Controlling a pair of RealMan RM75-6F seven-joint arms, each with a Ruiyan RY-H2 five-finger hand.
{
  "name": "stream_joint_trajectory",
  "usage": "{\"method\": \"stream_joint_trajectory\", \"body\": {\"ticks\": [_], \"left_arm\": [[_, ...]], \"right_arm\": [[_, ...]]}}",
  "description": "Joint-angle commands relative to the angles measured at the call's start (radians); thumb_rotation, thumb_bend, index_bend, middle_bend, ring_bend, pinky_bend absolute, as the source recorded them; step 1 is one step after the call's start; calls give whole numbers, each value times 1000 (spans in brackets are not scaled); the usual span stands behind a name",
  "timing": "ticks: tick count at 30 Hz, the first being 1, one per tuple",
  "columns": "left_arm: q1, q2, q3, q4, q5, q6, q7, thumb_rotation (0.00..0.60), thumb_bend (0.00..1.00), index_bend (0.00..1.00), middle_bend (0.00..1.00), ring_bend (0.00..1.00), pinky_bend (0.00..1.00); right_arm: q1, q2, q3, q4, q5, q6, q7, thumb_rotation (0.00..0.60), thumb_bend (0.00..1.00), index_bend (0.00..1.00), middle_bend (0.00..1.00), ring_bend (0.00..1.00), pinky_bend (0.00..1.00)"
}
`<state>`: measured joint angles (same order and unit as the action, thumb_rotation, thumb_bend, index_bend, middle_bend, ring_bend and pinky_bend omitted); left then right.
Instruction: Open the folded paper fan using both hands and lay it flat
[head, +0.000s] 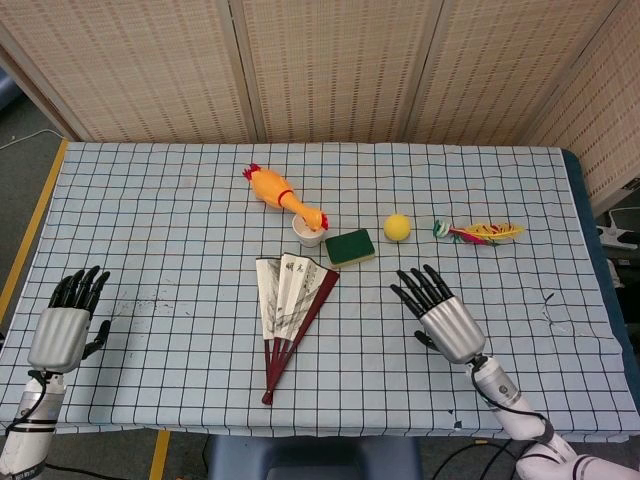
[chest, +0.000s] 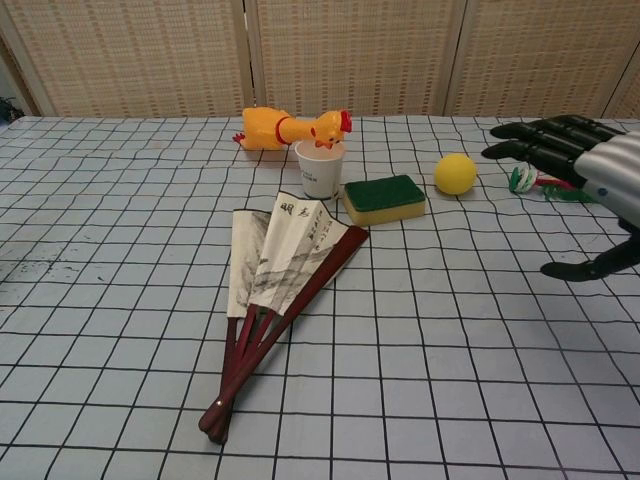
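Observation:
The paper fan (head: 289, 305) (chest: 275, 270) lies on the checked cloth near the table's middle, partly spread, its dark red ribs meeting at a pivot toward the front edge. My right hand (head: 446, 316) (chest: 585, 170) hovers open to the fan's right, fingers stretched out and apart, holding nothing. My left hand (head: 66, 327) hovers open at the front left corner of the table, far from the fan; the chest view does not show it.
Just behind the fan stand a white cup (head: 309, 231) (chest: 320, 168) and a green sponge (head: 351, 246) (chest: 384, 198). A rubber chicken (head: 280, 194) (chest: 290, 128), a yellow ball (head: 398, 227) (chest: 455, 173) and a feathered shuttlecock (head: 480, 232) (chest: 548, 184) lie further back.

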<state>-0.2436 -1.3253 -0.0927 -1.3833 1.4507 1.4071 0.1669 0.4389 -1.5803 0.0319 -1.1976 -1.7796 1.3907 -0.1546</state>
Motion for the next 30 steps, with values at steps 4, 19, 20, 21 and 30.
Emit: {"method": "stream_joint_trajectory", "body": {"ticks": [4,19,20,21,30], "left_arm": [[4,5,-1,-1,-8,1,-12,600,432,0,0,0,113],[0,14,-7,7,-24,-16,-45,600,432,0,0,0,111],[0,13,-7,8,-23,-15,-46,600,432,0,0,0,110],[0,13,-7,8,-23,-15,-46,600,432,0,0,0,110],[-2,9,-10,14,-30,-18,-41,600,432,0,0,0,110]], "right_arm": [[151,-201,18,181,-66,-91,67,600,95,398,0,0,0],[286,-561,33,638,-3,-142,281,600,103,421,0,0,0],[292,-576,34,658,1,-142,291,600,102,421,0,0,0],[298,-591,35,678,4,-139,302,600,103,421,0,0,0],[369,-689,35,826,37,-173,342,600,114,443,0,0,0]]}}
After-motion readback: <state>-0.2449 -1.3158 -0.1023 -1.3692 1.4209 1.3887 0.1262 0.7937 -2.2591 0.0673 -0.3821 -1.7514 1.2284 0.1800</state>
